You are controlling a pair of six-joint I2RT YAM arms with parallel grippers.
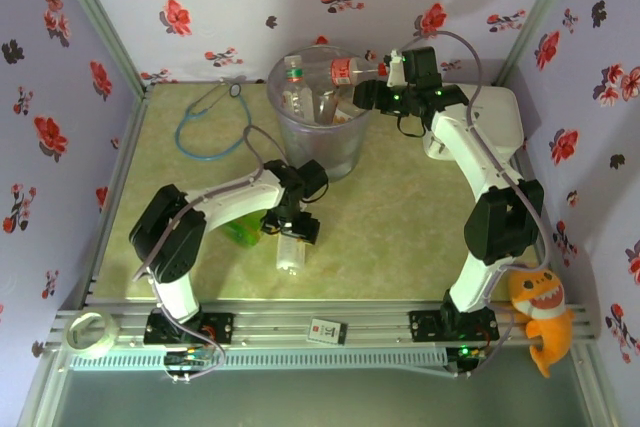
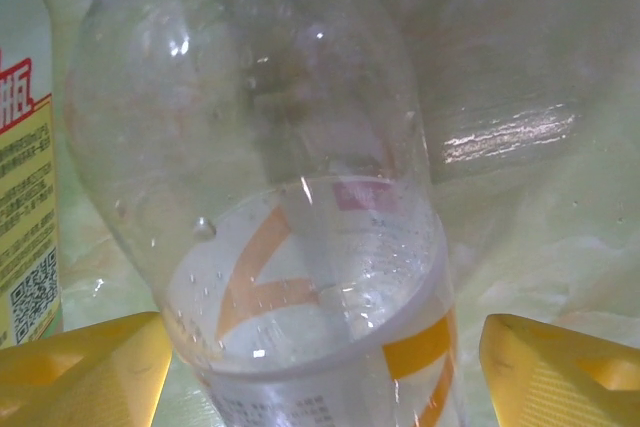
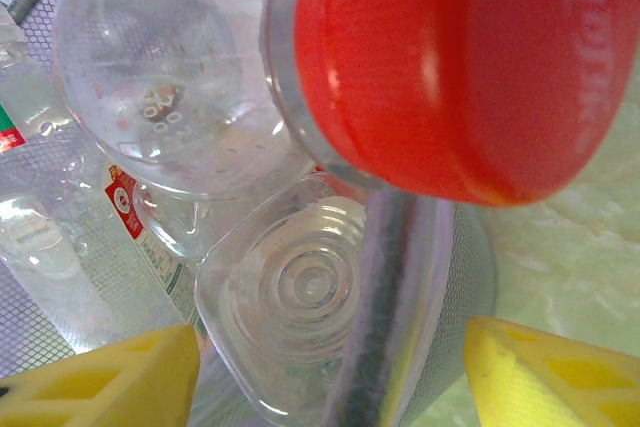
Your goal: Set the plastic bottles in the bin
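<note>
Bin: the translucent grey-lavender bin (image 1: 345, 152) stands upright at the far middle of the counter (image 1: 400, 237).
Already inside: several clear plastic bottles (image 1: 298, 92) lie in the bin. The right wrist view shows round bases and a red-and-white label below the rim. I cannot count them exactly.
At the mouth: a red-capped bottle (image 1: 345, 72) lies on its side across the top of the bin, with its cap toward the right tool. It looks propped on the rim or on the pile rather than dropped in, though I cannot tell which.
Right tool: the right tool (image 1: 368, 90) hovers just beside the bin's far right rim. It is released, with its fingers apart and nothing between them, and in its own view the red cap looms close above them.
Left tool: the left tool (image 1: 297, 230) sits low over the counter in front of the bin. Its fingers straddle the orange-labelled bottle (image 2: 300, 197) but are not clenched, as a gap shows beside one finger.
Left on the counter: the orange-labelled bottle lies between the left tool's fingers, and a green-labelled bottle (image 1: 243, 232) lies just beside it, partly under the left arm.
Progress: by my reckoning most of the job is done. Two bottles remain to be carried over, and the one at the mouth may need to settle.
Not for the bin: the blue-tubed stethoscope (image 1: 205, 127) lies well apart at the far left.
</note>
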